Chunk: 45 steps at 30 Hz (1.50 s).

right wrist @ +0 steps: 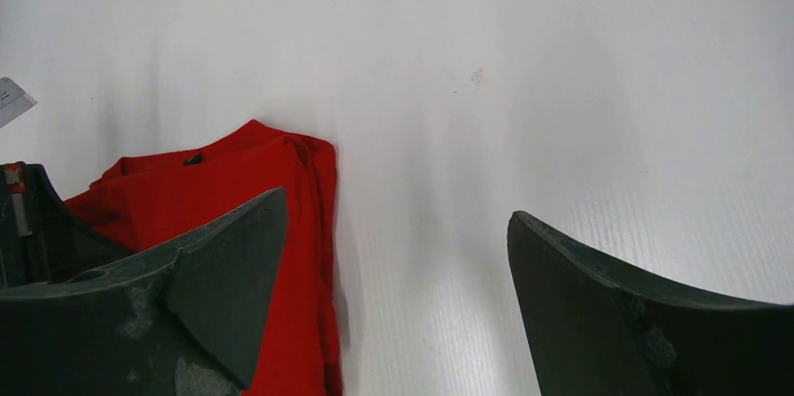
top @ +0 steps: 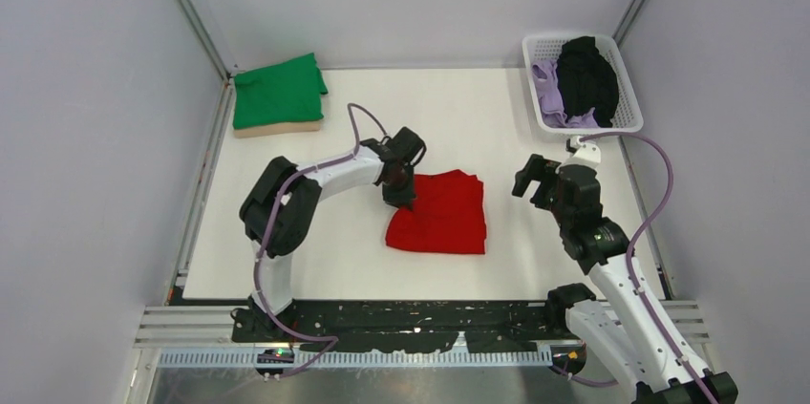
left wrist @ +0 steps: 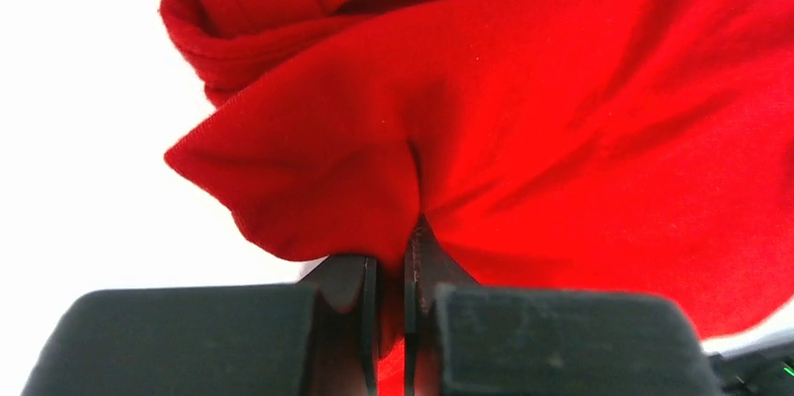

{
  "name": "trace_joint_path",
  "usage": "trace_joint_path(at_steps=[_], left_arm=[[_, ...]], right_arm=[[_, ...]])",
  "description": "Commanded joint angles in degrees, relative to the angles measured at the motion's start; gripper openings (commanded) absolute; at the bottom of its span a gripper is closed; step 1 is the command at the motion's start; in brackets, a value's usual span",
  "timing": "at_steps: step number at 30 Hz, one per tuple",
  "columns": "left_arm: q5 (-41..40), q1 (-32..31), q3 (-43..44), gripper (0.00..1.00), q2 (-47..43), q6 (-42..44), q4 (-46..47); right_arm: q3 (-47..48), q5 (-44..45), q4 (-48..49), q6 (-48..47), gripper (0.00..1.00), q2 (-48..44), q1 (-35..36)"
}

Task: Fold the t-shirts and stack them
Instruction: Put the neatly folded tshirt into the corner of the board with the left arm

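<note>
Red t-shirt [top: 439, 213]: folded into a rough rectangle, lying flat near the middle of the desk [top: 516, 117]. Its right and near edges are straight; the far-left corner is bunched.

Left arm [top: 315, 180]: reaches in from the left, and its jaws are narrow, pinched on a ridge of red cloth at that far-left corner. In the left wrist view the fabric puckers into the gap between the two pads, and a ribbed hem [left wrist: 234, 3] rolls over at upper left. The shirt runs off the top and right of that view, so its full outline is cut off there.

Right arm [top: 592, 223]: its jaws are wide apart and hold nothing, with a strip of bare desk between them and the shirt's right edge. In the right wrist view one finger [right wrist: 225, 293] hides the lower part of the shirt.

Open room: bare white surface lies on all four sides of the red shirt, broadest toward the left side.

Far-left corner: green t-shirt [top: 279, 91] folded on top of a tan t-shirt [top: 277, 125]; only a thin edge of the tan one shows.

Far-right corner: white basket [top: 626, 117] holding a black garment [top: 586, 79] over a lavender garment [top: 552, 89], which is mostly covered. I cannot tell whether the basket overhangs the desk edge.
</note>
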Motion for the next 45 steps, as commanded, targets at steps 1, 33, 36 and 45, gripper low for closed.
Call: trace_joint_path(at_steps=[1,33,36,45], left_arm=[[-17.4,-2.2,7.8,0.0,3.9,2.6,-13.7],[-34.2,9.9,45.2,0.0,14.0,26.7,-27.4],[-34.5,11.3,49.6,0.0,15.9,28.7,-27.2],[-37.9,15.9,57.5,0.0,18.9,35.0,-23.4]], right_arm=[[0.1,2.5,2.2,-1.0,0.95,-1.7,-0.4],[-5.9,11.9,10.3,-2.1,0.95,-1.0,-1.3],[-6.3,14.7,10.5,-2.0,0.95,-1.0,-1.5],[-6.9,16.7,11.4,-2.4,0.95,-0.3,-2.2]])
